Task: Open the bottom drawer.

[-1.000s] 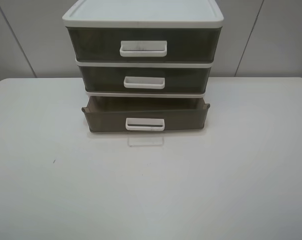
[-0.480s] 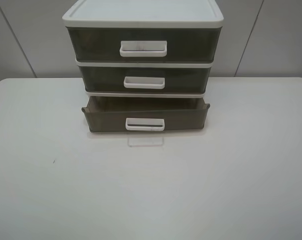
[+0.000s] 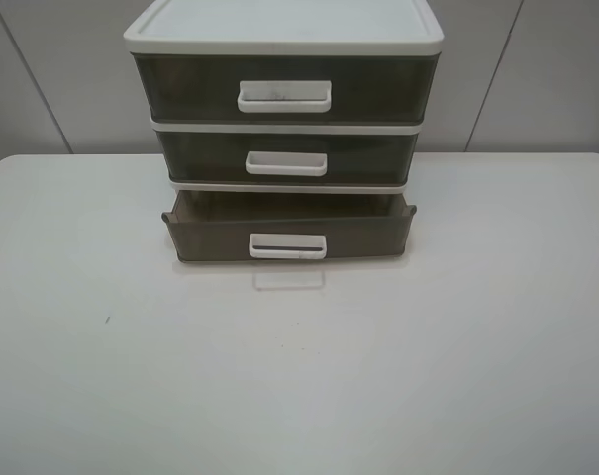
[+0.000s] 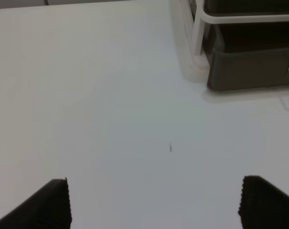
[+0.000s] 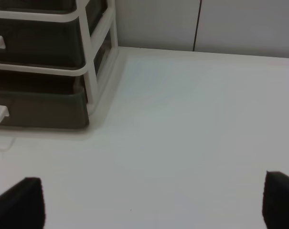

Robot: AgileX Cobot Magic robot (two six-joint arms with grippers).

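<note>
The white-framed three-drawer unit [image 3: 284,30] stands at the back middle of the white table [image 3: 299,376]. The bottom drawer [image 3: 210,237], smoky grey-brown with a small white loop handle [image 3: 287,246], sticks out a little from the frame; the two drawers above sit flush. It also shows in the left wrist view [image 4: 251,67] and the right wrist view [image 5: 39,107]. Neither arm shows in the exterior view. My left gripper [image 4: 156,202] is open over bare table, well short of the unit. My right gripper [image 5: 154,202] is open, off the unit's right side. Both are empty.
The middle drawer [image 3: 210,156] and the top drawer [image 3: 190,89] are above the bottom one. A small dark speck [image 3: 107,319] marks the table at front left. A grey panelled wall [image 3: 537,69] stands behind the table.
</note>
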